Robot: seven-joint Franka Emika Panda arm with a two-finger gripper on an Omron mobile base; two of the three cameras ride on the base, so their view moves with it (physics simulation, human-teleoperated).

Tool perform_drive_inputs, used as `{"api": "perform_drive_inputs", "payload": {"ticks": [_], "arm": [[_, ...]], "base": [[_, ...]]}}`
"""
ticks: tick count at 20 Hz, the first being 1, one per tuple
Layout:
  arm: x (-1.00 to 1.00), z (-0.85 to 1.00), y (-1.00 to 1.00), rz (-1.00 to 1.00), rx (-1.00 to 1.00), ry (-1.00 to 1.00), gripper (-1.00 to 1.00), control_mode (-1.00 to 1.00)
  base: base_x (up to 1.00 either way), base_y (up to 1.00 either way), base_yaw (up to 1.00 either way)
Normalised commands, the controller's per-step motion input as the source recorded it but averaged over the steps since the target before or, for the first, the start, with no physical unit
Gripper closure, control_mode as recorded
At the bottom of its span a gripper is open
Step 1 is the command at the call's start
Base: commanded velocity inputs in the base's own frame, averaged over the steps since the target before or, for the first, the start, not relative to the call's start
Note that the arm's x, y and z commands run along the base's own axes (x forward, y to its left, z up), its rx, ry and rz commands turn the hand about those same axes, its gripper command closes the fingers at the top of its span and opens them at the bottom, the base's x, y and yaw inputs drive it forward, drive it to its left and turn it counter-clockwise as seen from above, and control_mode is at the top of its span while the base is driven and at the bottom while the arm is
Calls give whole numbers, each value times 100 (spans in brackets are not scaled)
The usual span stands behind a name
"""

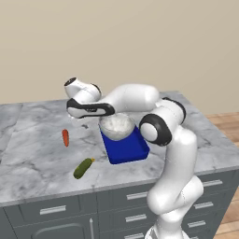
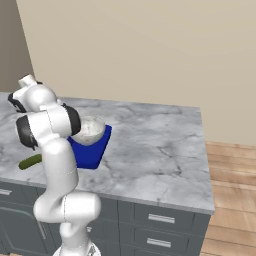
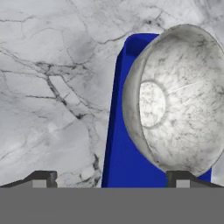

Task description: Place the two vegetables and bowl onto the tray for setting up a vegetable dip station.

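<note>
Bowl sits on the far end of the blue tray at frame centre, right of the wide-open, empty gripper, so bowl step looks done and next move calls for reaching the carrot and cucumber at left.

Brightness: even, fairly bright, flat rendered look
Shadows: faint and soft beneath the bowl on the tray
Glare: pale sheen inside the bowl, on the arm's white shell
Sharpness: coarse, jagged edges throughout
Distortion: bowl bulges large in hand view
</note>
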Motion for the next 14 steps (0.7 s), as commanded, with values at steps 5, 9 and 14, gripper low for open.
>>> {"api": "perform_drive_inputs", "payload": {"ticks": [5,9,14], "arm": [[-10,9,40,0,0,0,-100,-100],[-5,2,35,0,3,0,-100,-100],[-18,0,30,-1,6,0,-100,-100]], "base": [[0,0,0],[0,0,0],[0,0,0]]}}
